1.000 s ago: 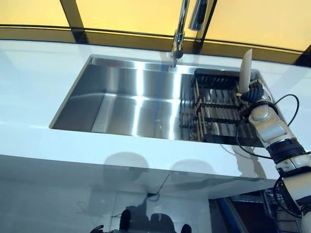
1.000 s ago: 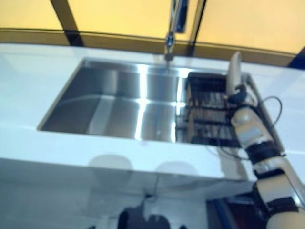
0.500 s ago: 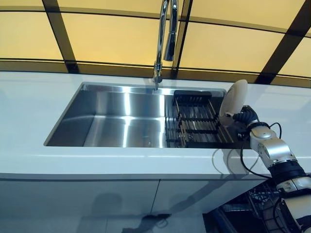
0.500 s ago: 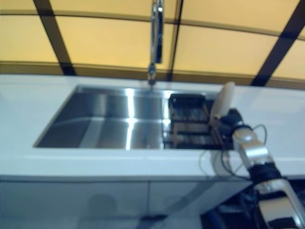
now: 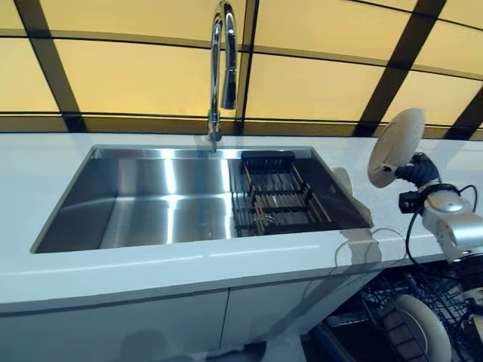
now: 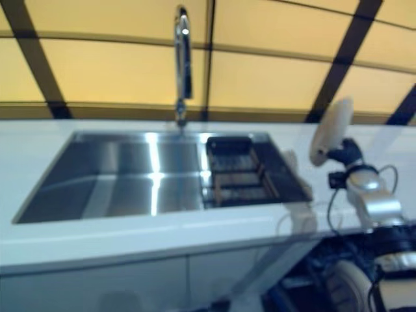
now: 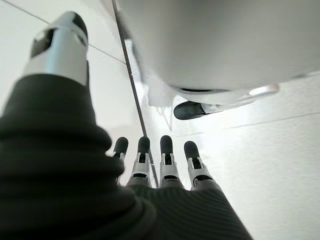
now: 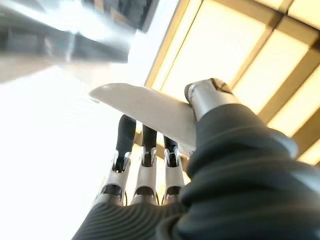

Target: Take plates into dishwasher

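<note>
My right hand holds a round white ceramic plate up in the air, tilted almost on edge, above the white countertop just past the right end of the sink. In my right wrist view the thumb presses on one face of the plate and the fingers lie behind the other, so it is pinched between them.

The rectangular stainless-steel sink is sunk into the countertop, with a tall chrome arched tap rising at the middle of its back edge. A black wire dish rack sits inside the basin at its right end, with no plate in it.

Below the countertop's right front corner, the dark wire dishwasher rack shows, with another round white plate standing in it.

My left hand appears only in its own wrist view, fingers straight and relaxed, thumb apart, holding nothing, above a pale tiled floor.
</note>
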